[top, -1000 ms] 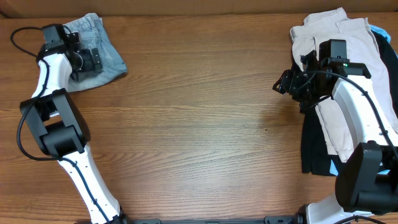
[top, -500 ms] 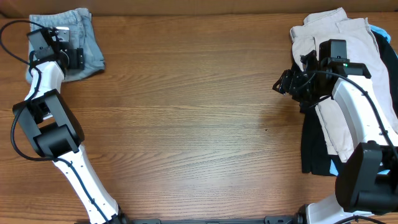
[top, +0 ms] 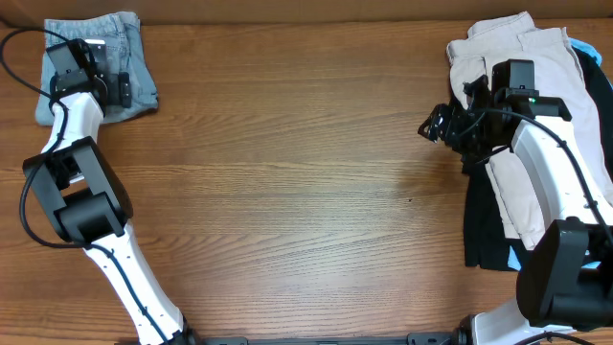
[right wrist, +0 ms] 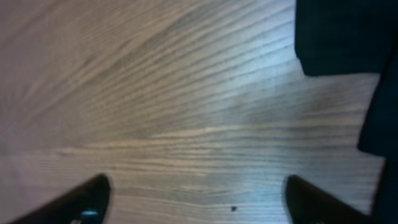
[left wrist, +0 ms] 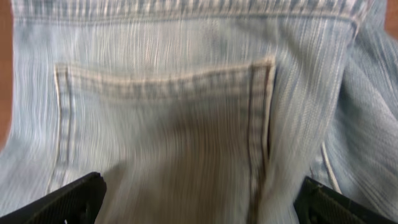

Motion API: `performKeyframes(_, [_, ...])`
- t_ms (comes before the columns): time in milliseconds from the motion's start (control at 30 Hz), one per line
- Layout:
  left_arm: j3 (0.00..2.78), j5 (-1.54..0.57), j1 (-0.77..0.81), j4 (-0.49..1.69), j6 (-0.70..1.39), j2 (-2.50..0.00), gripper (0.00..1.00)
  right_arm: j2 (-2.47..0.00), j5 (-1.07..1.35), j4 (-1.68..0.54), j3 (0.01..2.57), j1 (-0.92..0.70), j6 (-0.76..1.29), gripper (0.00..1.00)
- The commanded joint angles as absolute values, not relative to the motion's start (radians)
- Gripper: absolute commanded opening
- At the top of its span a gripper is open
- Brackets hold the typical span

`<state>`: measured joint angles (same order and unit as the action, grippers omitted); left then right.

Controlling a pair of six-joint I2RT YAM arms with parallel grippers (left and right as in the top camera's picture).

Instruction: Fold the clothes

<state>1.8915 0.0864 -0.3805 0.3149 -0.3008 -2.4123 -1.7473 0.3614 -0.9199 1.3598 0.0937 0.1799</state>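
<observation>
The folded light-blue denim shorts (top: 134,57) lie at the table's far left corner. In the left wrist view a back pocket of the shorts (left wrist: 168,124) fills the frame. My left gripper (top: 120,88) is open just above the shorts, its fingertips (left wrist: 199,199) wide apart with nothing between them. My right gripper (top: 433,126) is open and empty over bare wood at the left edge of a pile of beige (top: 522,57), black (top: 484,230) and bright blue garments (top: 584,48). The right wrist view shows its fingertips (right wrist: 199,199) over the wooden table, with black cloth (right wrist: 342,37) at the upper right.
The wooden table (top: 306,192) spreads between the two arms. The pile of garments covers the right edge. A black cable (top: 19,48) loops from the left arm near the far left edge.
The left arm drew the shorts from nearer the middle to the far left corner, and it now sits a little farther right on them. The right arm has not moved.
</observation>
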Motion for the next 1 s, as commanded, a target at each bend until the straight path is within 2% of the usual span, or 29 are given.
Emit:
performKeyframes(0, [1.863,0.130,-0.359,0.419,-0.116,-2.258,1.00,-1.694,0.356,-0.906,1.428,0.093,0.151,1.00])
performKeyframes(133, [1.863,0.090,-0.324,0.608,-0.009,-2.083,1.00,-1.659,0.279,-0.950,1.547,0.093,0.147,1.00])
performKeyframes(367, [1.863,-0.026,-0.252,0.801,0.004,-1.876,1.00,-1.555,0.237,-1.079,1.777,0.093,0.127,1.00])
performKeyframes(567, [1.862,-0.026,-0.213,0.812,0.004,-1.853,1.00,-1.408,0.236,-1.216,1.887,0.093,0.130,1.00])
performKeyframes(967, [1.862,-0.026,-0.212,0.812,0.004,-1.863,1.00,-1.188,0.292,-1.470,1.890,0.093,0.130,1.00])
